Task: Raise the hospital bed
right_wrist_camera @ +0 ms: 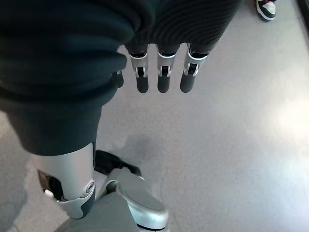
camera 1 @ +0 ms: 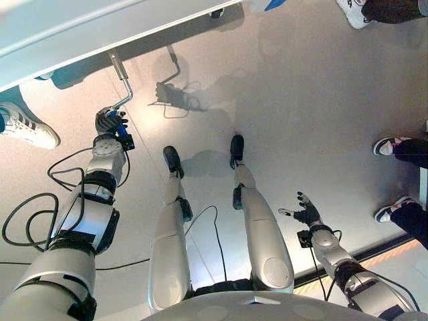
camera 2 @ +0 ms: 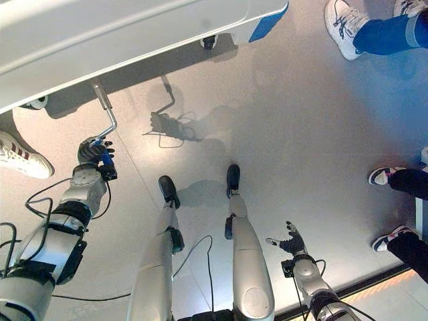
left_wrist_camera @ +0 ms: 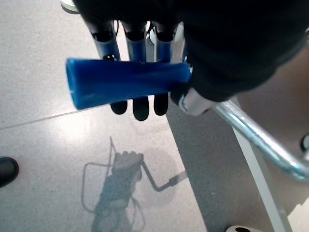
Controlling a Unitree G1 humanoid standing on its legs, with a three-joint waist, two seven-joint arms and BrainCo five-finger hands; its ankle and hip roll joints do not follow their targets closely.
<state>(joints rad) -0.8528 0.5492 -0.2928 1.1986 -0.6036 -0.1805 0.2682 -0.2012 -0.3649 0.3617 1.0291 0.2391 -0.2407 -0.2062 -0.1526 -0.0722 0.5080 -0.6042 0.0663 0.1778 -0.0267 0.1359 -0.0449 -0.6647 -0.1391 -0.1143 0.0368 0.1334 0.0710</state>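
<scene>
- Hospital bed (camera 2: 134,33): white frame edge crossing the upper left of both eye views, a blue corner piece (camera 2: 266,25) at its right end and a caster (camera 2: 209,42) beneath it; a second caster (camera 2: 37,102) shows under the left part.
- Floor (camera 1: 301,120): pale grey and glossy, lying under the bed and around it.
- Crank (camera 1: 122,79): bent silver metal rod emerging from under the bed edge, angling down and away from the bed to the left hand; the rod is seen again as a chrome tube (left_wrist_camera: 260,140) in the left wrist view.
- Persons: white shoe with dark stripes (camera 1: 23,127) at the left edge near the bed; white shoe and blue trouser leg (camera 2: 374,30) at the upper right; two dark-and-white shoes (camera 1: 391,146) with dark trousers at the right edge.
- Left hand (camera 1: 110,122): at the lower end of the crank, just in front of the bed edge, fingers (left_wrist_camera: 140,104) wrapped round the grip, thumb side closing over its inner end.
- Right hand (camera 1: 307,212): low at the right, well apart from bed and crank, fingers (right_wrist_camera: 163,79) straight and spread, holding nothing.
- Blue grip (left_wrist_camera: 125,84): smooth cylindrical sleeve on the crank's end, lying across the left hand's fingers, its free end projecting past them.
</scene>
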